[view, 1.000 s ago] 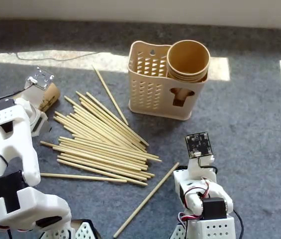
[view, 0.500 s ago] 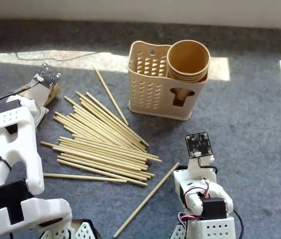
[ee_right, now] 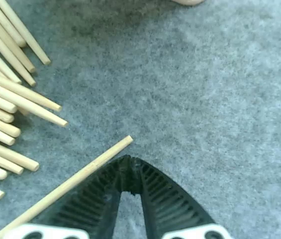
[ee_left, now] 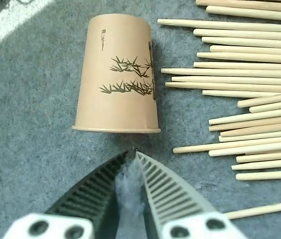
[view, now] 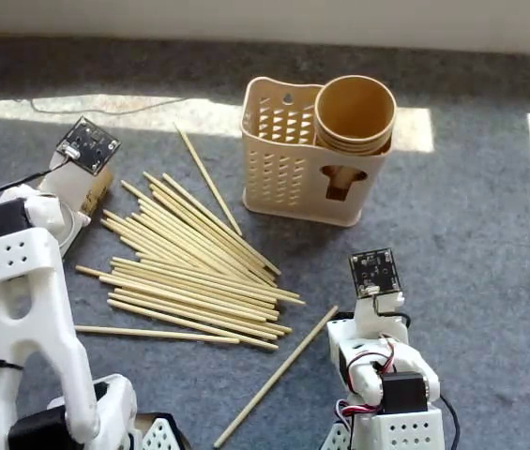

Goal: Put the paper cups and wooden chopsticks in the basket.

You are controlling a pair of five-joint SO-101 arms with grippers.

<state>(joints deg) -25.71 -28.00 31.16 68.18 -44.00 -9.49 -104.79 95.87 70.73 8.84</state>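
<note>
Paper cup on its side beside chopstick pile, rim near left jaws, together like right jaws.

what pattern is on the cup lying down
The cup is tan with dark bamboo-leaf sprigs, clearest in left wrist view.

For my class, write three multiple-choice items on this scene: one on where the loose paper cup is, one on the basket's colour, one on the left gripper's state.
1. Where is the loose paper cup?
A on its side on the carpet, beside the chopsticks
B standing upright
C hanging on a hook

2. What colour is the basket?
A blue
B cream
C black

3. How is the left gripper?
A wide open
B shut on a chopstick
C shut, holding nothing

Answers:
1 A, its side rests on the carpet next to the sticks.
2 B, its walls are cream.
3 C, its fingertips meet just short of the cup's rim.
</note>
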